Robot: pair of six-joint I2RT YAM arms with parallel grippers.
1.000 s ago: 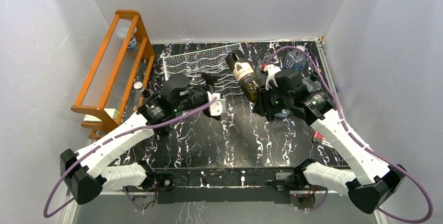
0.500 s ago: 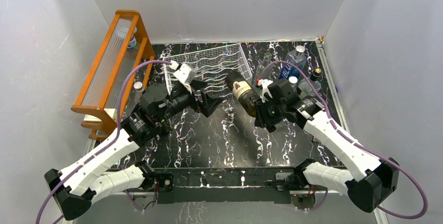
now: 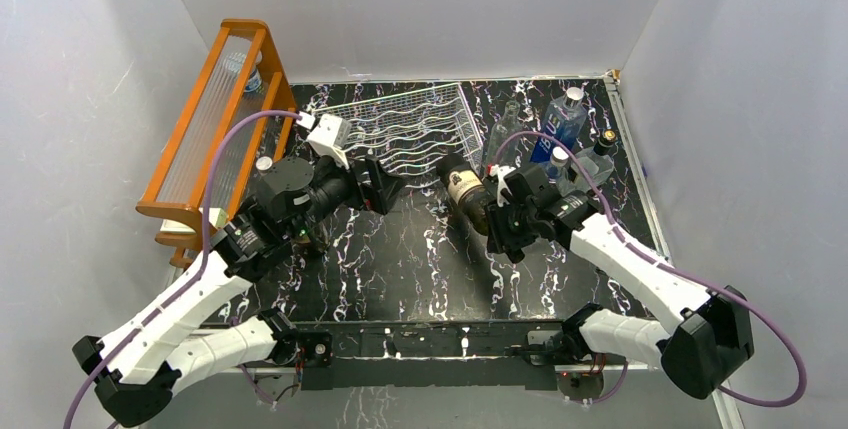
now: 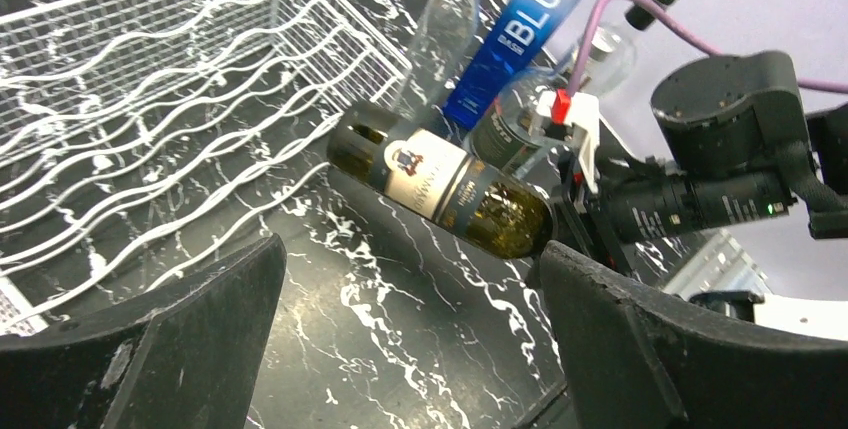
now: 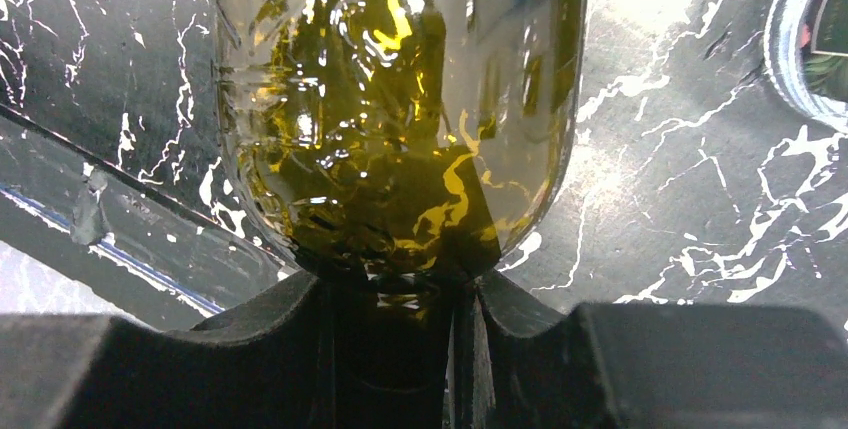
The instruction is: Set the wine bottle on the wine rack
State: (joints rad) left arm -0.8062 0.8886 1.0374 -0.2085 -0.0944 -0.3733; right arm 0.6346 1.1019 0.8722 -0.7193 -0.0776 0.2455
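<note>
The wine bottle (image 3: 464, 190) is dark green with a cream label. It lies nearly level, base pointing at the near right corner of the wine rack (image 3: 400, 127), a silver-white wire rack at the back centre. My right gripper (image 3: 497, 223) is shut on the bottle's neck; the right wrist view shows the bottle's shoulder (image 5: 400, 99) just above that gripper (image 5: 395, 339). My left gripper (image 3: 385, 185) is open and empty, just in front of the rack and left of the bottle. In the left wrist view, the bottle (image 4: 440, 192) and rack (image 4: 150, 99) lie beyond that gripper (image 4: 410, 349).
A tall orange wooden shelf (image 3: 215, 129) stands at the left. A blue bottle (image 3: 562, 119), a clear bottle (image 3: 500, 137) and smaller capped bottles (image 3: 598, 149) stand at the back right, close behind my right arm. White walls enclose the table.
The left gripper has drawn back to the left, away from the bottle. The rack has not moved. The right gripper has brought the bottle nearer and slightly lower.
</note>
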